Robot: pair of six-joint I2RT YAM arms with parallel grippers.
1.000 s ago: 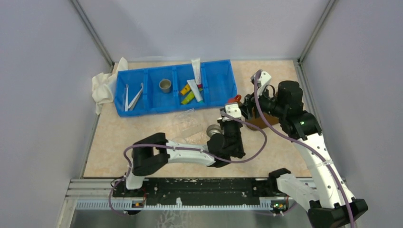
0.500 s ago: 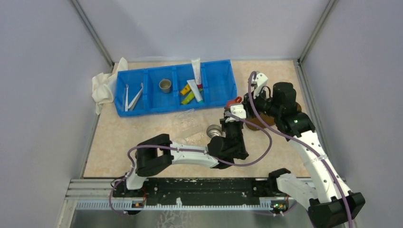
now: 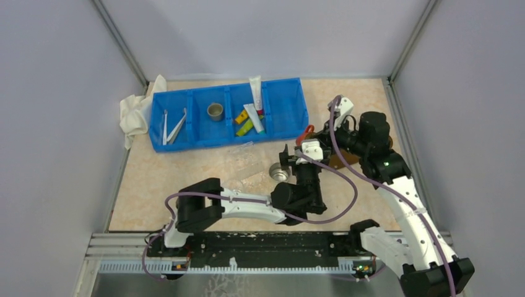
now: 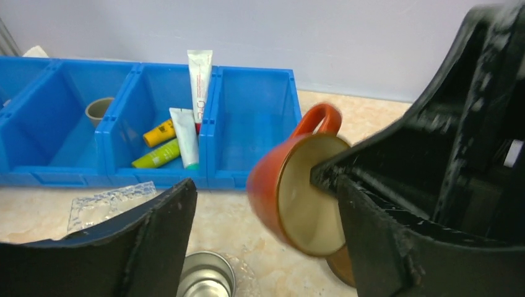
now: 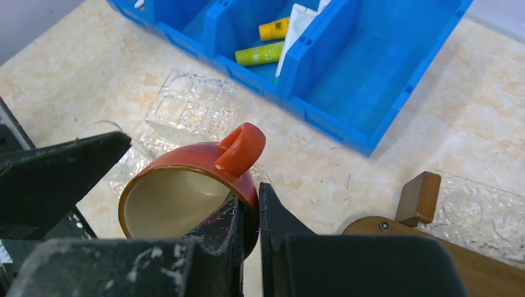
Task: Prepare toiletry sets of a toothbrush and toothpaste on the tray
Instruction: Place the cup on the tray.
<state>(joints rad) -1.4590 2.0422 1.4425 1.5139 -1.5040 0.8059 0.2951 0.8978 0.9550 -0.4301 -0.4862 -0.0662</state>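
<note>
Upper left, the toothbrushes are lying in the blue bin, the toothpaste further right. At centre the left claw is gaping open. The right claw is pinching the rim of the tilted red mug, which may be slipping onto the steel cup.

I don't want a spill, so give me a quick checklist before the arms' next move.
1. Right gripper shut on the mug rim: ok.
2. Mug upright: not ok, tipped on its side.
3. Left gripper open: ok.
4. Space under left gripper clear: not ok, metal cup there.
5. Toothpaste and toothbrushes on tray: not ok, in the blue bin.
</note>
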